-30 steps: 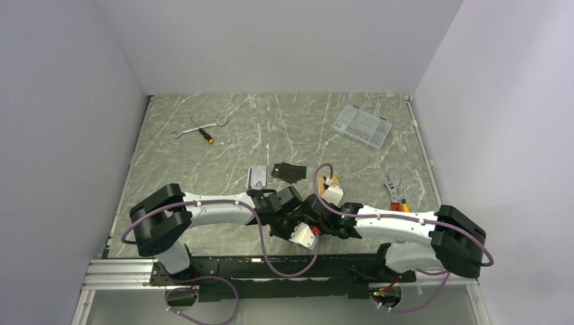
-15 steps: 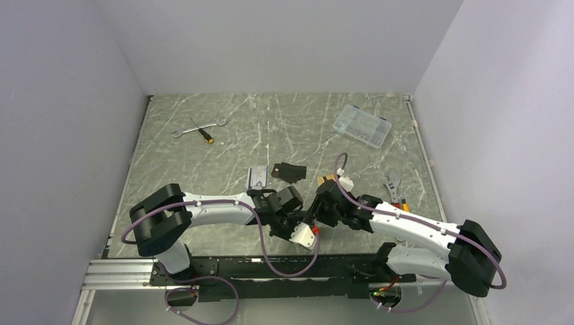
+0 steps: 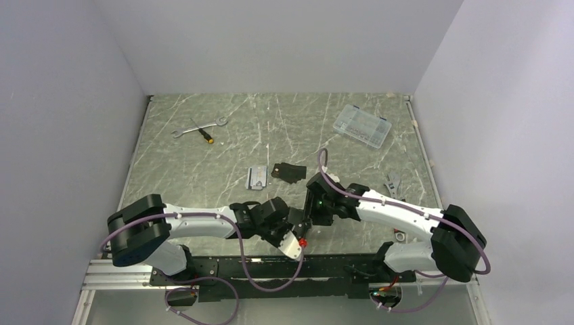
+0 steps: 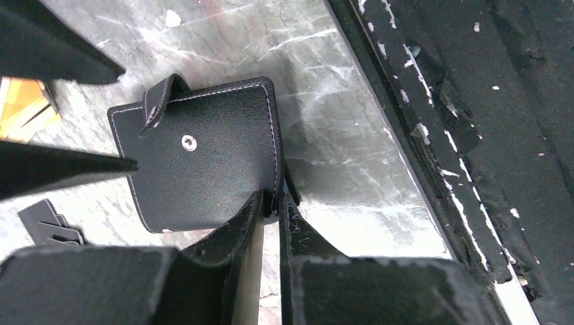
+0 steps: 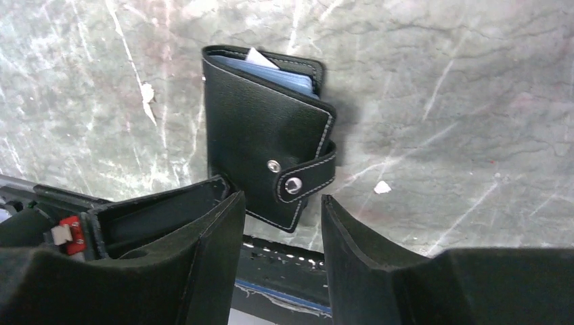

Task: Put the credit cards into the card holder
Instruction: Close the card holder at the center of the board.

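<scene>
One closed black wallet (image 4: 203, 156) is lying at the near edge of the table (image 5: 440, 101). The left gripper (image 4: 271, 200) is pinching its side. The right gripper (image 5: 279, 200) is hovering beside it, jaws parted, gripping nothing. Several flat black pieces are lying farther back.

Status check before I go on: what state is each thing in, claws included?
card holder: folded shut, tab unsnapped.
left claw: shut on the card holder's edge.
right claw: open, empty, over the card holder.
credit cards: outside the card holder, partly hidden.
</scene>
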You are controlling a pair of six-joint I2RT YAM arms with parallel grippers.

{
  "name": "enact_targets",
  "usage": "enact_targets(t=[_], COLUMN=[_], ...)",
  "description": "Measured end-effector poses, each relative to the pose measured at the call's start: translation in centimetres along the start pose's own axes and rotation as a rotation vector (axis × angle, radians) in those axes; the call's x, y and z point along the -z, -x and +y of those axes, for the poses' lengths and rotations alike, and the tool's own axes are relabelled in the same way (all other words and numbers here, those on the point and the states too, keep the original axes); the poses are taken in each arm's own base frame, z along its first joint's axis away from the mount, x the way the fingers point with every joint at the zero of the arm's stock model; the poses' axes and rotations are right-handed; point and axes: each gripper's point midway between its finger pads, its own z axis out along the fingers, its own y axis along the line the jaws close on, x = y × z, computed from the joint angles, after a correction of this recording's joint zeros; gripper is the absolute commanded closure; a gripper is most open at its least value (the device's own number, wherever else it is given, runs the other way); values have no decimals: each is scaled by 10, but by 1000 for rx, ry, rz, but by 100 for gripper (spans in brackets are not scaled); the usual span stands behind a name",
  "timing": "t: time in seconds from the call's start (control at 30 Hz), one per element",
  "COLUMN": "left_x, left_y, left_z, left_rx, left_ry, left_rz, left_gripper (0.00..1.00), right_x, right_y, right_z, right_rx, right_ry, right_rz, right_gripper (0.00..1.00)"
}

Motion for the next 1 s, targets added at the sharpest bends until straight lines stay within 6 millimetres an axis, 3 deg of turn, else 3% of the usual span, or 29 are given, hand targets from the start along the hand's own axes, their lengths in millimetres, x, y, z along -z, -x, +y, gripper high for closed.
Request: enact_targets(t=[0.3,0.47,0.67,1.0], left_x=[-7,-13,-18,-22], left_y=[4,7,8,9], left_z=[5,14,21,27], left_rx=[-67,-68,-62,-47], left_ry=[55,87,109,134], left_rz=[6,0,6,12], left_gripper=[85,85,86,86], right_x=[-3,-3,0,-1], right_y=[3,-1,1,16], right_z=[7,-1,-15,-20], right_rx=[59,99,129,178], right_ry=[-70,-145,-245,-331], right_rz=[46,64,53,11], right_gripper=[56,66,67,70])
